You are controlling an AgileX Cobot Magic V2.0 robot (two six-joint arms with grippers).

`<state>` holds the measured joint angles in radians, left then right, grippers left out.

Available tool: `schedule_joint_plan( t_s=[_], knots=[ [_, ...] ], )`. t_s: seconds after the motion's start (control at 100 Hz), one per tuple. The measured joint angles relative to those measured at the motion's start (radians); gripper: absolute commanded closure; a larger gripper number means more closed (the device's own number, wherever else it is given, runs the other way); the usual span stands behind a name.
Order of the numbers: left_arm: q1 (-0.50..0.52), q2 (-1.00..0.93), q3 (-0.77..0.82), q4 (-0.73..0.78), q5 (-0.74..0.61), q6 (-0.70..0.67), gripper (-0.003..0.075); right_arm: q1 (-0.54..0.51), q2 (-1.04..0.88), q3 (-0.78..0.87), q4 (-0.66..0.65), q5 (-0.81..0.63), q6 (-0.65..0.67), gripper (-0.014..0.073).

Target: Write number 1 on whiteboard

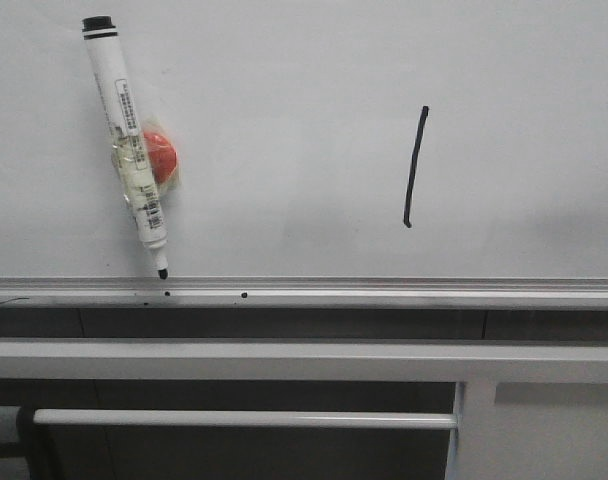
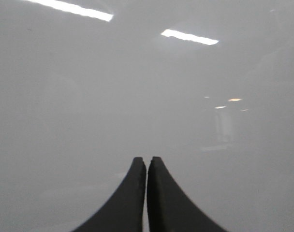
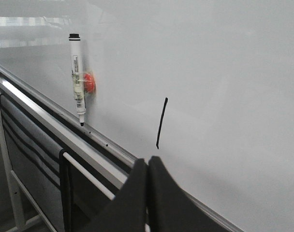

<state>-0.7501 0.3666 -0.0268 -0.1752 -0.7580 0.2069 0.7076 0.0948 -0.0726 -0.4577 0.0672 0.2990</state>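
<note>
The whiteboard (image 1: 304,130) fills the front view, with its silver bottom rail (image 1: 384,292) below. The number 1 (image 1: 415,167) is a thin black slanted stroke right of the board's centre; it also shows in the right wrist view (image 3: 161,123). A white marker pen (image 1: 128,143) with its black tip down hangs on the board at the left, held by an orange-red magnet (image 1: 160,156); it also shows in the right wrist view (image 3: 77,79). My left gripper (image 2: 147,159) is shut and empty, facing bare board (image 2: 137,87). My right gripper (image 3: 147,160) is shut and empty, just below the stroke. Neither gripper shows in the front view.
White metal bars (image 1: 244,418) of the stand run below the rail, with a dark gap between them. Small black ink dots (image 1: 244,295) mark the rail below the pen. Ceiling lights reflect in the board in the left wrist view (image 2: 188,36).
</note>
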Motion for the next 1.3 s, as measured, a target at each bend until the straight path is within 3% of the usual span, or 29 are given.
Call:
schedule_joint_plan(
  t_s=[0.29,0.58,0.96,1.11,1.3],
  knots=[
    [0.295,-0.308,0.004,0.002,0.351,0.001,0.0741,0.0,0.0,0.0,0.0,0.0,0.0,0.0657],
    [0.49,-0.371,0.004,-0.013,0.596,0.001,0.0741,0.0,0.0,0.0,0.0,-0.002,0.0,0.0657],
    [0.611,-0.371,0.004,-0.002,0.977,0.001,0.0741,0.0,-0.002,0.0,0.0,-0.002,0.0,0.0657],
    [0.636,-0.371,0.029,0.005,1.02,-0.003,0.0741,0.0,-0.002,0.0,0.0,-0.002,0.0,0.0657],
    [0.688,-0.371,0.032,0.107,1.071,-0.188,0.0741,0.0,-0.002,0.0,0.0,-0.002,0.0,0.0657]
  ],
)
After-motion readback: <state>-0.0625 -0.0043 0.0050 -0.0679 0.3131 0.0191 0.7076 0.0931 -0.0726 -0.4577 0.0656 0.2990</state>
